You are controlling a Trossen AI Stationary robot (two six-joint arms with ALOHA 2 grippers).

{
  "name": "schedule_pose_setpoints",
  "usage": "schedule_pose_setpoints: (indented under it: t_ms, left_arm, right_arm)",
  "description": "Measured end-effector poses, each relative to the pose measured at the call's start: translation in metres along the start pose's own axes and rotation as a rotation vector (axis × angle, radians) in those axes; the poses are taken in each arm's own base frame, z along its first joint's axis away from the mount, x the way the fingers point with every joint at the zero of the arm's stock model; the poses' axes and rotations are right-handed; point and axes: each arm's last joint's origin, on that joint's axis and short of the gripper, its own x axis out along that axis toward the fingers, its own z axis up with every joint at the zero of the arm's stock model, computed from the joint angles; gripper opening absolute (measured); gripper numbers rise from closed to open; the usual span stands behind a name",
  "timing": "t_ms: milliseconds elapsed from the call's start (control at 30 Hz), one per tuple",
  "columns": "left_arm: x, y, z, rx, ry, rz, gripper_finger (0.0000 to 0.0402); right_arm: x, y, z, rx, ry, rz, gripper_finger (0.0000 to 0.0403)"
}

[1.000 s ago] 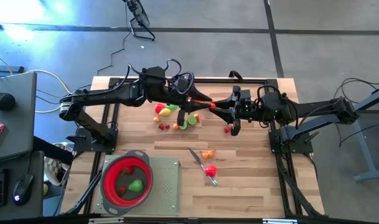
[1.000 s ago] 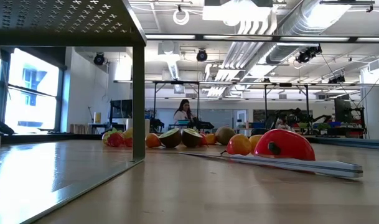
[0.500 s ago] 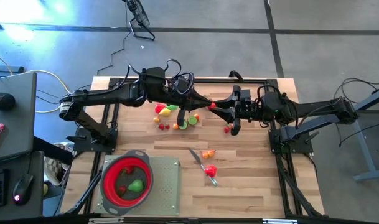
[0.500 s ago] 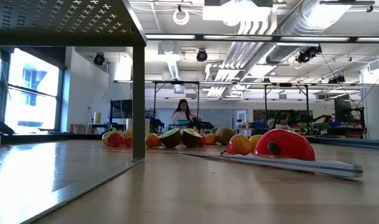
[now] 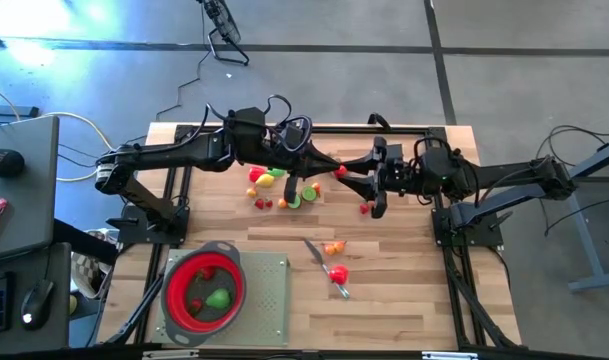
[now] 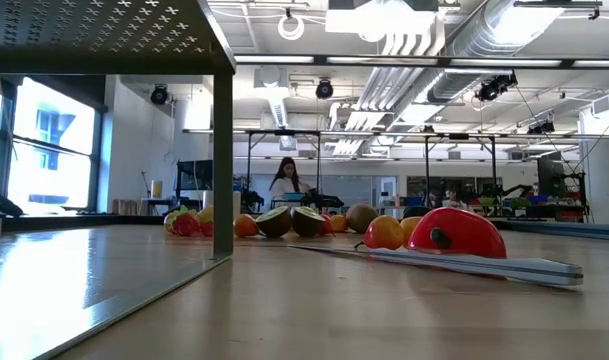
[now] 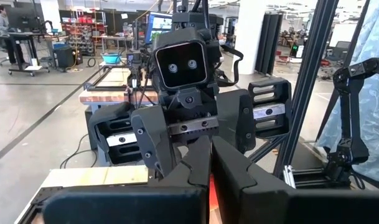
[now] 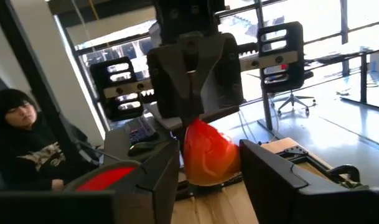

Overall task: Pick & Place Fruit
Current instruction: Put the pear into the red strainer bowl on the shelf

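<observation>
— How are the end effectors placed?
— The left end effector [image 5: 332,166] and the right end effector [image 5: 356,177] are met tip to tip above the far middle of the bench [image 5: 404,280].

— What is seen of the left one's fingers?
— They are pressed together on a red-orange fruit piece [image 8: 205,155], which is pinched at its upper edge.

— And the right one?
— Its fingers [image 8: 270,171] are spread to either side of the same piece; a gap is seen on one side, so no grip can be claimed there.

— Where is the remaining fruit found?
— A cluster of small fruits [image 5: 274,185] is lying on the bench below the left arm. Three more pieces are lying by the grey knife [image 5: 315,251] nearer the front, and some are lying inside the red strainer [image 5: 170,275] at the front left.
</observation>
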Motion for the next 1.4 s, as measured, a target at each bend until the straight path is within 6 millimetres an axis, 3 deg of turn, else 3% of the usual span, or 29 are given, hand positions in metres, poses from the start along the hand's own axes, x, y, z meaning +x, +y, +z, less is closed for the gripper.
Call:
schedule_pose_setpoints:
  t_ms: [367, 567, 933, 1400]
  left_arm:
    - [0.000, 0.000, 0.000, 0.000, 0.000, -0.001, 0.0000]
    - [0.000, 0.000, 0.000, -0.017, 0.000, -0.001, 0.0000]
    - [0.000, 0.000, -0.001, -0.040, 0.009, 0.002, 0.0000]
    - [0.000, 0.002, -0.005, -0.109, 0.047, 0.057, 0.0000]
  right_arm:
    - [-0.008, 0.001, 0.005, 0.002, 0.012, 0.076, 0.0298]
    - [-0.023, -0.005, 0.012, -0.024, 0.044, 0.046, 0.0335]
    - [-0.052, -0.018, 0.010, -0.049, 0.185, -0.083, 0.0334]
    - [-0.054, -0.026, -0.010, -0.128, 0.373, -0.213, 0.0292]
